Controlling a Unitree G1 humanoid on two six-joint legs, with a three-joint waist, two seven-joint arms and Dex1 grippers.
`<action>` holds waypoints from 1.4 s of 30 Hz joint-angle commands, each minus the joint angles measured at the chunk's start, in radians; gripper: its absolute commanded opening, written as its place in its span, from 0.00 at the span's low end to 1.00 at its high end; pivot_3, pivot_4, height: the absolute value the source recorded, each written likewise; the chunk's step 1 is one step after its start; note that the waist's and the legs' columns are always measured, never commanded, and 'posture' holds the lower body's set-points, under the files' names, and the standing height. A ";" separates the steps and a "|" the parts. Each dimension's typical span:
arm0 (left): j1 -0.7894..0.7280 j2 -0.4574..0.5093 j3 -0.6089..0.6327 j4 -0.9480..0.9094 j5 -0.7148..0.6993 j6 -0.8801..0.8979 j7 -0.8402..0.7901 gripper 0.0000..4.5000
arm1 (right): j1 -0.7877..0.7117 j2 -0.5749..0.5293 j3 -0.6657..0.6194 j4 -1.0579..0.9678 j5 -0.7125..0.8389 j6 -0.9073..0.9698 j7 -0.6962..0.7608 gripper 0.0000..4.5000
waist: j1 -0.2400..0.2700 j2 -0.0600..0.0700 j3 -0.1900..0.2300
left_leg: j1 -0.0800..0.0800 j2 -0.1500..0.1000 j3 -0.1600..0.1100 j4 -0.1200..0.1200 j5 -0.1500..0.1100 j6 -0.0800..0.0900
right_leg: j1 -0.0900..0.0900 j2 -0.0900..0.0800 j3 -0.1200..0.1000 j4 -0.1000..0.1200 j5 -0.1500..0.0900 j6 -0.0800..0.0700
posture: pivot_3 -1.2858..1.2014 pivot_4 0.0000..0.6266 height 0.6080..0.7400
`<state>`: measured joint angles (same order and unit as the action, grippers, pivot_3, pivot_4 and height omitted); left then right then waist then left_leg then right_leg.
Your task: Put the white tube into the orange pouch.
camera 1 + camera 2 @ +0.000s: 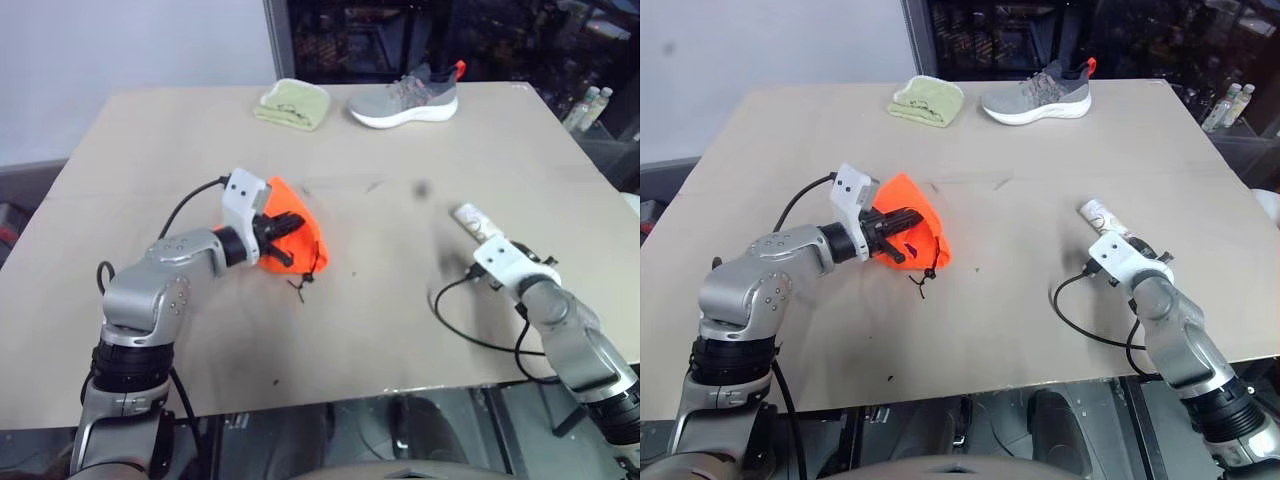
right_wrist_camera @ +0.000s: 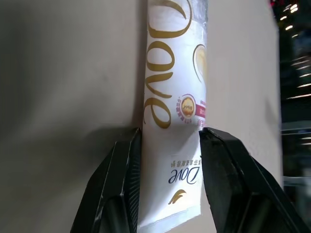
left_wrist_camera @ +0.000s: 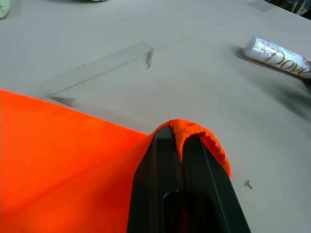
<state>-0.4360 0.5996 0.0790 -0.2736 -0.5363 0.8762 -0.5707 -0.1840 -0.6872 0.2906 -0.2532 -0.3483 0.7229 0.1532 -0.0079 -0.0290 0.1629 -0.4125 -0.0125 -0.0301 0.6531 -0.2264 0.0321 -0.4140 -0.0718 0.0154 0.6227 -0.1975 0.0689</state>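
Observation:
The orange pouch (image 1: 297, 243) lies left of the table's middle, its dark cord (image 1: 304, 282) trailing toward me. My left gripper (image 1: 284, 228) is shut on a fold of the pouch's rim (image 3: 194, 130) and holds that edge up. The white tube (image 1: 467, 216) lies at the right, lengthwise away from me, low over or on the table. My right gripper (image 2: 170, 133) is shut on its near end, one black finger (image 2: 121, 165) pressed against each side. The left wrist view has the tube (image 3: 277, 57) some way beyond the pouch.
A grey sneaker (image 1: 405, 98) and a folded pale green cloth (image 1: 292, 103) sit at the table's far edge. Bottles (image 1: 590, 105) stand off the table at the far right. A black cable (image 1: 470, 335) loops on the table (image 1: 380, 300) by my right wrist.

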 commanded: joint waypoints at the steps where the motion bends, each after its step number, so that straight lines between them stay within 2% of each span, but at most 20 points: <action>1: -0.007 0.005 0.023 -0.039 -0.011 -0.010 -0.004 0.00 | 0.003 0.001 0.023 0.108 -0.097 -0.029 -0.052 0.43 | 0.000 -0.002 -0.001 | 0.000 0.000 0.000 0.000 0.000 0.000 | 0.000 0.000 0.000 0.000 0.000 0.000 | 0.52 0.24 1.00; 7: 0.006 -0.001 0.018 -0.052 -0.009 -0.014 -0.001 0.00 | -0.039 0.053 0.011 0.282 -0.154 -0.155 -0.134 0.43 | -0.001 -0.005 -0.003 | 0.001 0.000 0.000 0.000 0.000 0.000 | 0.001 0.000 0.000 0.000 0.000 0.000 | 0.52 0.24 1.00; 8: 0.007 -0.002 0.018 -0.052 -0.008 -0.015 0.001 0.00 | -0.048 0.058 0.006 0.305 -0.158 -0.175 -0.140 0.31 | -0.002 -0.005 -0.003 | 0.001 0.000 0.000 0.000 0.000 0.000 | 0.001 0.000 0.000 0.000 0.000 0.000 | 0.52 0.24 1.00; 11: 0.010 -0.005 0.021 -0.056 -0.010 -0.012 0.004 0.00 | -0.080 0.067 -0.006 0.363 -0.166 -0.221 -0.152 0.14 | -0.004 -0.007 -0.004 | 0.002 0.000 0.000 0.000 0.000 0.000 | 0.003 0.000 0.000 0.000 0.000 0.000 | 0.52 0.24 1.00; 12: 0.012 -0.006 0.023 -0.058 -0.011 -0.012 0.005 0.00 | -0.090 0.069 -0.009 0.382 -0.168 -0.239 -0.157 0.04 | -0.005 -0.008 -0.005 | 0.004 0.000 0.000 0.000 0.000 0.000 | 0.004 0.000 0.001 0.000 0.000 0.000 | 0.52 0.24 1.00; 13: 0.013 -0.006 0.024 -0.059 -0.012 -0.012 0.007 0.00 | -0.097 0.072 -0.013 0.398 -0.169 -0.255 -0.163 0.02 | -0.007 -0.009 -0.005 | 0.005 0.000 0.000 0.000 0.000 0.000 | 0.006 0.000 0.001 0.000 -0.001 -0.002 | 0.52 0.24 1.00; 16: 0.016 -0.010 0.026 -0.063 -0.013 -0.011 0.011 0.00 | -0.114 0.077 -0.021 0.444 -0.173 -0.298 -0.172 0.02 | -0.008 -0.009 -0.005 | 0.016 0.000 0.001 -0.001 0.000 0.000 | 0.015 0.000 0.001 -0.001 -0.003 -0.004 | 0.52 0.24 1.00; 20: 0.022 -0.012 0.032 -0.066 -0.014 -0.014 0.015 0.00 | -0.118 0.076 -0.034 0.440 -0.178 -0.324 -0.172 0.02 | -0.008 -0.010 -0.005 | 0.019 0.001 0.001 0.000 0.000 0.000 | 0.018 0.000 0.001 -0.001 -0.003 -0.003 | 0.52 0.24 1.00; 25: 0.028 -0.022 0.039 -0.069 -0.018 -0.014 0.026 0.00 | -0.081 0.065 -0.090 0.288 -0.163 -0.309 -0.121 0.02 | -0.005 -0.007 -0.003 | 0.018 0.003 0.000 0.000 0.000 0.000 | 0.017 0.000 0.001 -0.001 -0.003 -0.004 | 0.52 0.24 1.00; 30: 0.031 -0.027 0.035 -0.062 -0.018 -0.020 0.026 0.00 | -0.030 0.060 -0.162 0.151 -0.076 -0.281 0.022 0.02 | -0.004 -0.004 -0.001 | 0.013 0.002 0.001 -0.003 0.000 0.000 | 0.011 0.000 0.002 -0.001 -0.002 -0.003 | 0.52 0.24 1.00; 32: 0.029 -0.032 0.029 -0.057 -0.017 -0.023 0.023 0.00 | -0.040 0.042 -0.163 0.192 -0.072 -0.311 0.048 0.14 | -0.005 -0.003 -0.001 | 0.013 0.001 0.001 -0.004 0.000 0.000 | 0.011 0.000 0.002 -0.002 -0.002 -0.002 | 0.52 0.24 1.00; 34: 0.026 -0.035 0.024 -0.052 -0.014 -0.026 0.021 0.00 | -0.064 0.030 -0.132 0.262 -0.094 -0.346 0.057 0.30 | -0.005 -0.003 -0.001 | 0.013 0.001 0.001 -0.004 0.000 0.000 | 0.011 0.000 0.002 -0.002 -0.003 -0.004 | 0.52 0.24 1.00; 37: 0.020 -0.036 0.023 -0.046 -0.011 -0.029 0.019 0.00 | -0.118 0.044 -0.105 0.355 -0.110 -0.393 0.047 0.60 | -0.006 -0.003 -0.001 | 0.013 0.001 0.002 -0.003 0.000 0.000 | 0.011 0.000 0.002 -0.002 -0.003 -0.004 | 0.52 0.24 1.00; 42: 0.021 -0.036 0.022 -0.050 -0.011 -0.028 0.018 0.00 | -0.260 0.066 -0.067 0.580 -0.147 -0.476 0.015 0.60 | -0.010 -0.004 -0.001 | 0.014 0.002 0.003 -0.003 0.000 0.000 | 0.012 0.001 0.003 -0.001 -0.003 -0.004 | 0.52 0.24 1.00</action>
<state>-0.4039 0.5606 0.0885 -0.2950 -0.5413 0.8661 -0.5475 -0.4050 -0.6208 0.2160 0.2548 -0.4751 0.2778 0.1826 -0.0183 -0.0326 0.1618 -0.3981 -0.0108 -0.0268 0.6497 -0.2265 0.0319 -0.4024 -0.0712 0.0187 0.6212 -0.2000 0.0650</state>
